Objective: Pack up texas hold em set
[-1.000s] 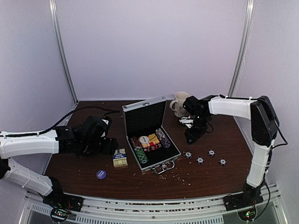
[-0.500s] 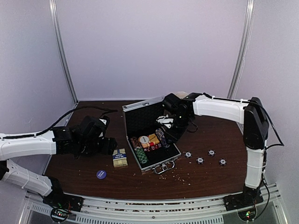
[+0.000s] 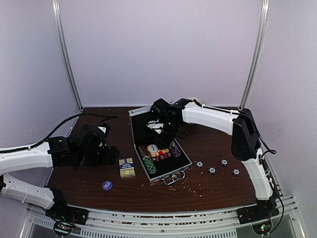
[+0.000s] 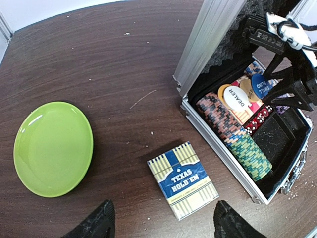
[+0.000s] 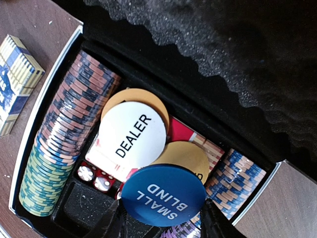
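Brown table [image 3: 223, 188] | briefcase [image 4: 205, 39]: chips [image 4: 220, 116], DEALER button [image 5: 132, 135] | right claw [image 5: 162, 218] gripping blue button [image 5: 163, 195] | left claw [image 4: 163, 225] spread, empty

Blue small blind button [image 5: 163, 194] in claw [image 5: 162, 224], above chip-filled briefcase [image 5: 237, 64]

The card deck box [image 4: 183, 180] sits left of briefcase [image 4: 216, 147] (plate [image 4: 53, 148] farther left).

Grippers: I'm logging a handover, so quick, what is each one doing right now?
Left gripper: open, holding nothing.
Right gripper: closed on the blue Small Blind button.
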Motion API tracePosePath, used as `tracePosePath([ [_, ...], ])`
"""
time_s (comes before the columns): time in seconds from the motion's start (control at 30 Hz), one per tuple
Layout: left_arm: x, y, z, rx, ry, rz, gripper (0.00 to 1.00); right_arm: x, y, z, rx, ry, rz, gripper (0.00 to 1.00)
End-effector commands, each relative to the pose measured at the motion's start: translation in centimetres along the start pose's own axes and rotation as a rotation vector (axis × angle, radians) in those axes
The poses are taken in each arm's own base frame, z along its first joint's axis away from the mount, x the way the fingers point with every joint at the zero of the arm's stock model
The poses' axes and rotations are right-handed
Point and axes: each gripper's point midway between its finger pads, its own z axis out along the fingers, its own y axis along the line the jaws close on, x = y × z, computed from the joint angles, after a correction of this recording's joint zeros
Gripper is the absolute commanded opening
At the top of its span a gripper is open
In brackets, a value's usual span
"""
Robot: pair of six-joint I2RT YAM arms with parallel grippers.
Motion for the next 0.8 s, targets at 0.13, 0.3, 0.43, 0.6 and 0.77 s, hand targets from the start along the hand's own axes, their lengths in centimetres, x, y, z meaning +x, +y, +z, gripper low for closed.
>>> tracePosePath([
  [0.13, 0.1, 0.6, -0.1, -0.019, -0.011, -0.020, 0.70, 1.0, -0.3, 1.1, 0.036, 0.048, 0.004, 0.43],
  [0.3, 0.2, 0.4, 0.0, -0.014, -0.006, -0.021, 0.70, 1.0, -0.7, 2.1, 0.058, 0.057, 0.003, 0.44],
  [0.43, 0.2, 0.5, -0.1, -0.013, -0.008, -0.025, 0.70, 0.8, -1.1, 2.5, 0.082, 0.051, 0.006, 0.51],
  [0.6, 0.4, 0.6, -0.1, -0.015, -0.008, -0.029, 0.70, 0.3, -1.2, 2.2, 0.085, 0.033, 0.006, 0.54],
  [0.77, 0.4, 0.5, 0.1, -0.012, -0.005, -0.031, 0.70, 0.1, -1.3, 1.5, 0.089, 0.021, 0.005, 0.58],
])
